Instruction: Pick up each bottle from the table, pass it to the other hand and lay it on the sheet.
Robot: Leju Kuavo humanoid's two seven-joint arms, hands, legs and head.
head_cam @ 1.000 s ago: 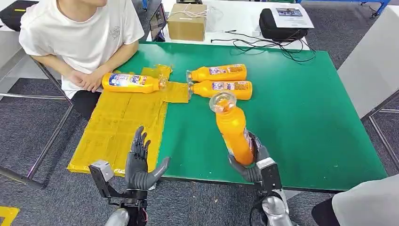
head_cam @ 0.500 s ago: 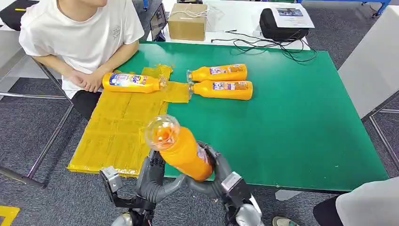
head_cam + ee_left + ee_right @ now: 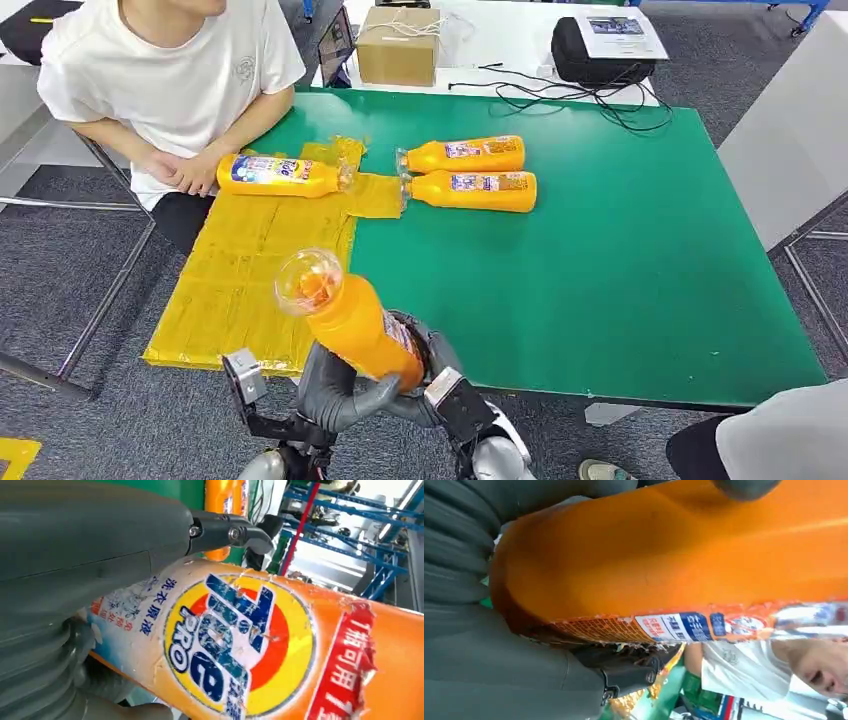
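An orange detergent bottle (image 3: 358,326) with a clear cap is up in the air over the table's near edge, tilted with its cap toward the yellow sheet (image 3: 245,275). My right hand (image 3: 432,358) grips its base end and my left hand (image 3: 328,385) cups it from below, thumb still open. The bottle's label (image 3: 235,640) lies against my left hand (image 3: 75,560). Its orange body (image 3: 674,555) lies against my right hand (image 3: 484,645). Two more orange bottles (image 3: 465,155) (image 3: 475,190) lie side by side on the green table (image 3: 620,270). A further bottle (image 3: 280,175) lies on the sheet's far end.
A person in a white shirt (image 3: 170,70) sits at the table's far left corner, hands (image 3: 185,170) resting by the bottle on the sheet. A cardboard box (image 3: 398,45), a black bag (image 3: 600,55) and cables lie on a white table beyond the green one.
My right hand has carried the bottle left and nearer, from the table's front to above its left near edge. My left hand has come up under the bottle and is still open against it.
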